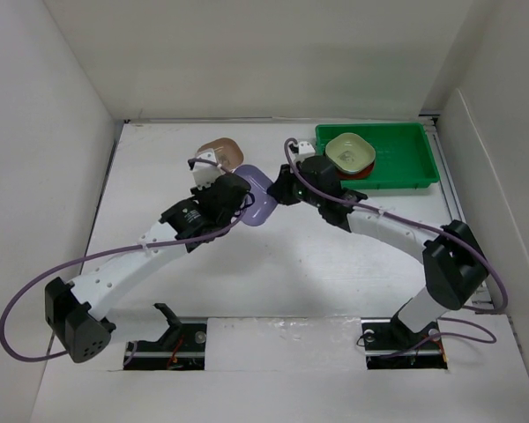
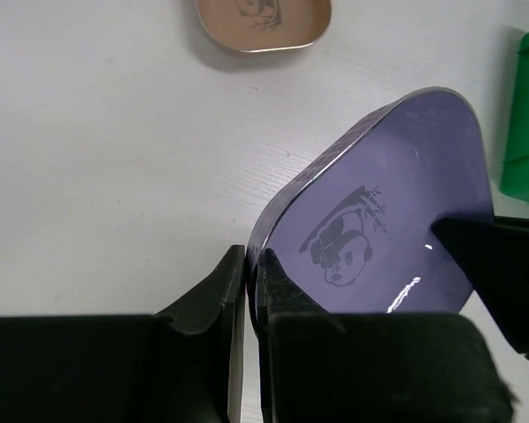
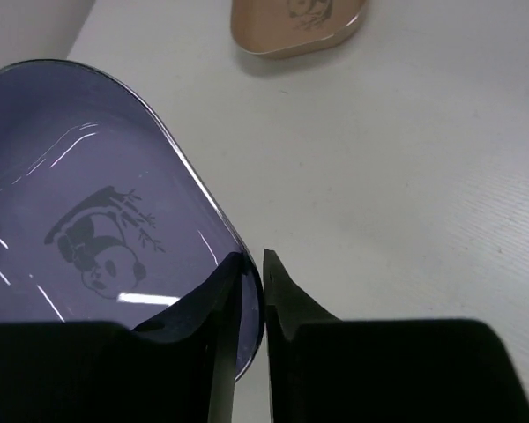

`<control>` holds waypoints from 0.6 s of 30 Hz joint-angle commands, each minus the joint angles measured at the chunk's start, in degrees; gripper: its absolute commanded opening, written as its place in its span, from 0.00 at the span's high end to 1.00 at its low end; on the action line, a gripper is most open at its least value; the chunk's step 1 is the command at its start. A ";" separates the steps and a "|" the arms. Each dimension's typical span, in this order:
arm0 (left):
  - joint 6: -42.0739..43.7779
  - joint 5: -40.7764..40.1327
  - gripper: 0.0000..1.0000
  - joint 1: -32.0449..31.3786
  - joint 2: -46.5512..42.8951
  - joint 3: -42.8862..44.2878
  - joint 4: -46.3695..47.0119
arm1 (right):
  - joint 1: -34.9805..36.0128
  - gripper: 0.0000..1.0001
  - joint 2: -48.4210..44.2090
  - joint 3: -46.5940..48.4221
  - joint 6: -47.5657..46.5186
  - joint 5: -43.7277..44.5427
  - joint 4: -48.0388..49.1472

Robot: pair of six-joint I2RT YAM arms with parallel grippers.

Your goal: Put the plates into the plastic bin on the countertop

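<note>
A lilac plate [image 1: 259, 199] with a panda drawing is held off the countertop [image 1: 176, 176] between both grippers. My left gripper [image 1: 236, 201] is shut on its left rim, as the left wrist view [image 2: 251, 257] shows, with the plate [image 2: 388, 211] tilted. My right gripper [image 1: 283, 188] grips the opposite rim, seen in the right wrist view [image 3: 257, 258] around the plate [image 3: 88, 176]. A tan-brown plate [image 1: 219, 151] lies behind them. The green plastic bin [image 1: 406, 150] at the back right holds a pale greenish dish [image 1: 350, 152] on a red plate [image 1: 363, 171]. No other plates are in view.
White walls enclose the countertop on the left, back and right. The bin's green corner [image 2: 525, 132] shows at the right edge of the left wrist view. The tan-brown plate lies near both wrists [image 2: 264, 22] [image 3: 300, 26]. Purple cables trail from both arms.
</note>
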 commanded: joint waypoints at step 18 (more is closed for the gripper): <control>-3.80 -5.26 0.00 3.57 8.14 10.77 -5.88 | -25.77 1.00 5.42 12.96 -8.65 4.83 -8.65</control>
